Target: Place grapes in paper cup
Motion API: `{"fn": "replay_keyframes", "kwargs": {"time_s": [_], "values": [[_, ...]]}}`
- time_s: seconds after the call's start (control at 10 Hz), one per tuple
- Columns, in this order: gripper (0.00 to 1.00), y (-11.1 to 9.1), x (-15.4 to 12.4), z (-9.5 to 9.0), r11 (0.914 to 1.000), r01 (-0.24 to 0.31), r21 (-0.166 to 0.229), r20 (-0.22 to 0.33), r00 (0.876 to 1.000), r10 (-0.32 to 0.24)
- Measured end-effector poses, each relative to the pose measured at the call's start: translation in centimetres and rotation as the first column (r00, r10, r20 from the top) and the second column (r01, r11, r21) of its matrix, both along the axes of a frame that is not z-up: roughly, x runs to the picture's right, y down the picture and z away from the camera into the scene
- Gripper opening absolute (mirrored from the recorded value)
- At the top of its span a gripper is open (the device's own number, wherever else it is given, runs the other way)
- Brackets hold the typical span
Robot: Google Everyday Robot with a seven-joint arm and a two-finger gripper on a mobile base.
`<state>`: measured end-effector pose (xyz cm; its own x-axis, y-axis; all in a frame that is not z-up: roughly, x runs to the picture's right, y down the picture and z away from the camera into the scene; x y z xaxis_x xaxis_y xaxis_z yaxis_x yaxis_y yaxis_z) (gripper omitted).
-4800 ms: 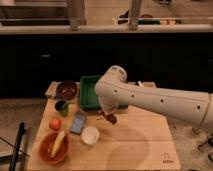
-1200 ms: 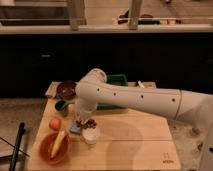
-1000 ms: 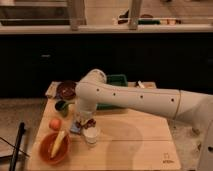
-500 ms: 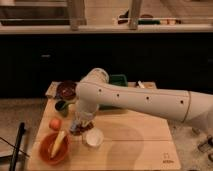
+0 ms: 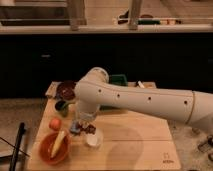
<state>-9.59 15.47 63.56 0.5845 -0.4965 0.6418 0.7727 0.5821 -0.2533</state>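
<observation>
The paper cup (image 5: pixel 93 138) stands on the wooden table, white with a pale inside that shows nothing in it. My gripper (image 5: pixel 86 124) hangs from the big white arm just behind and left of the cup. It is shut on the grapes (image 5: pixel 90 129), a small dark red bunch held at the cup's far-left rim, slightly above it. The wrist hides the top of the bunch.
An orange bowl (image 5: pixel 46 153) holding a banana sits front left, with a round orange-red fruit (image 5: pixel 55 123) behind it. A bluish packet (image 5: pixel 75 128) lies left of the gripper. A dark green cup (image 5: pixel 61 106), a dark red bowl (image 5: pixel 65 90) and a green tray (image 5: pixel 119 79) stand at the back.
The arm carried the grapes from the table's middle to over the cup. In the last half second the gripper shifted slightly, leaving the cup's white inside in view.
</observation>
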Motion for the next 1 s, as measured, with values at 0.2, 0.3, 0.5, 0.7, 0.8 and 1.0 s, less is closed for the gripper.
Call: {"fn": "replay_keyframes", "kwargs": {"time_s": [0.2,0.3,0.5,0.7,0.8,1.0], "values": [[0.05,0.4,0.5,-0.4,0.9997,0.015,-0.021,0.005,1.000,-0.015],[0.05,0.7,0.8,-0.5,0.9992,0.027,-0.031,0.014,1.000,-0.027],[0.05,1.1,1.2,-0.7,0.9978,0.052,-0.042,0.040,0.998,-0.050],[0.05,1.5,1.6,-0.9,0.9956,0.081,-0.048,0.067,0.995,-0.077],[0.05,1.7,1.8,-0.8,0.9940,0.097,-0.049,0.087,0.992,-0.093],[0.05,1.9,2.1,-0.8,0.9905,0.130,-0.045,0.117,0.985,-0.124]]}}
